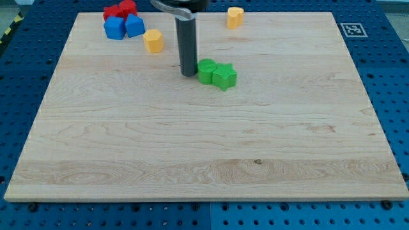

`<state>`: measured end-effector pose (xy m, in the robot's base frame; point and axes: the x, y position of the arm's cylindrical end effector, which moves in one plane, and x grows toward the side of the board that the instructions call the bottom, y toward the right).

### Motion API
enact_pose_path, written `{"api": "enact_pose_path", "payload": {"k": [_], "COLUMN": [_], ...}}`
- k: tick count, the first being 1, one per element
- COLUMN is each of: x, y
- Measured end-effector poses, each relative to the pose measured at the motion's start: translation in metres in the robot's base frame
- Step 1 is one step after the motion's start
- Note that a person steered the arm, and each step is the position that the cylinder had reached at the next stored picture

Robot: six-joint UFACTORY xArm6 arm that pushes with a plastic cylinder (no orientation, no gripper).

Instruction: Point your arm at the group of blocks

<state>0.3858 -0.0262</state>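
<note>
My dark rod comes down from the view's top, and my tip (188,73) rests on the board just left of a green block (206,69), touching or nearly touching it. A second green block, star-like (224,76), sits against the first on its right. At the view's top left a group stands together: two red blocks (113,11) (128,7) and two blue blocks (114,28) (134,25). A yellow block (153,40) lies just right of that group. Another yellow block, heart-like (234,17), lies near the top edge, right of my rod.
The wooden board (204,147) lies on a blue perforated table (396,128). A black-and-white marker tag (352,29) sits beyond the board's top right corner.
</note>
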Motion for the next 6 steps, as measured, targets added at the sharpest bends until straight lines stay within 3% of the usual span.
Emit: {"api": "enact_pose_path", "payload": {"k": [1, 2, 4, 5, 6], "x": [0.003, 0.003, -0.01, -0.05, -0.068], "y": [0.033, 0.012, -0.115, -0.169, -0.173]}}
